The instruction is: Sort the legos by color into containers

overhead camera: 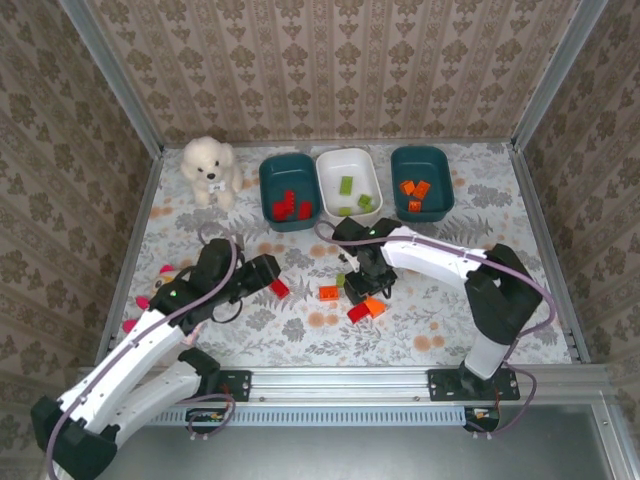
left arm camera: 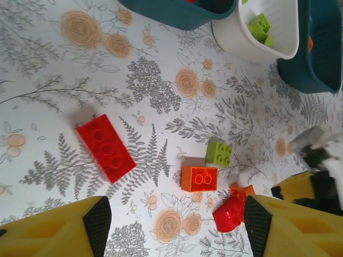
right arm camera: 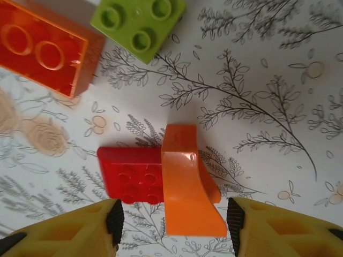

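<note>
My right gripper (overhead camera: 367, 292) (right arm camera: 174, 224) is open and hangs low over an orange sloped brick (right arm camera: 191, 184) (overhead camera: 376, 306) that leans on a red brick (right arm camera: 130, 174) (overhead camera: 356, 313). The orange slope lies between its fingertips (right arm camera: 114, 220). Beside them lie an orange block (right arm camera: 45, 47) (overhead camera: 328, 292) and a lime green brick (right arm camera: 138, 23) (overhead camera: 341, 280). My left gripper (overhead camera: 264, 271) (left arm camera: 174, 227) is open and empty, above the cloth near a long red brick (left arm camera: 105, 148) (overhead camera: 279, 288). At the back, the left teal tub (overhead camera: 288, 190) holds red bricks, the white tub (overhead camera: 348, 185) green ones, the right teal tub (overhead camera: 421, 182) orange ones.
A white plush dog (overhead camera: 210, 170) sits at the back left beside the tubs. A pink-and-red doll toy (overhead camera: 150, 293) lies at the left edge by my left arm. Metal frame walls enclose the floral tablecloth (overhead camera: 470, 300), which is bare on its right side.
</note>
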Available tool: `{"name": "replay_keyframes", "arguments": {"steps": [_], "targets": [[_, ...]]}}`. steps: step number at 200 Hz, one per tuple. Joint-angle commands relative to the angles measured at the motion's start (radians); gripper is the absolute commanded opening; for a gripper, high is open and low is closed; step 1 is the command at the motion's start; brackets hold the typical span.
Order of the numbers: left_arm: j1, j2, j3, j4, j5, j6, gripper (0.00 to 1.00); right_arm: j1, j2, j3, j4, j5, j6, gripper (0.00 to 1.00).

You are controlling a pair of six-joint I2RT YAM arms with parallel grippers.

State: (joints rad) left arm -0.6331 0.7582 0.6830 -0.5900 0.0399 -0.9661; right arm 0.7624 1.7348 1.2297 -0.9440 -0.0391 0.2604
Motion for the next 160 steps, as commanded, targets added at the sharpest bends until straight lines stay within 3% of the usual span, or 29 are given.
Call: {"name": "replay_keyframes", "arguments": {"steps": [1,64,160], "targets": [[-0.005,-0.052,-0.016,-0.07,-0.041,-0.038,0.69,0.011,0.037,0.011,0.006,0.026,-0.023,0.55],[-0.022,-0.035,0.002,-0.054,-0.033,-0.05,0.69,0.011,0.127,0.011,0.057,0.061,-0.018,0.47],[-0.058,0.02,0.022,-0.015,-0.041,-0.043,0.68,0.01,0.087,0.013,0.047,0.171,-0.008,0.2]]}}
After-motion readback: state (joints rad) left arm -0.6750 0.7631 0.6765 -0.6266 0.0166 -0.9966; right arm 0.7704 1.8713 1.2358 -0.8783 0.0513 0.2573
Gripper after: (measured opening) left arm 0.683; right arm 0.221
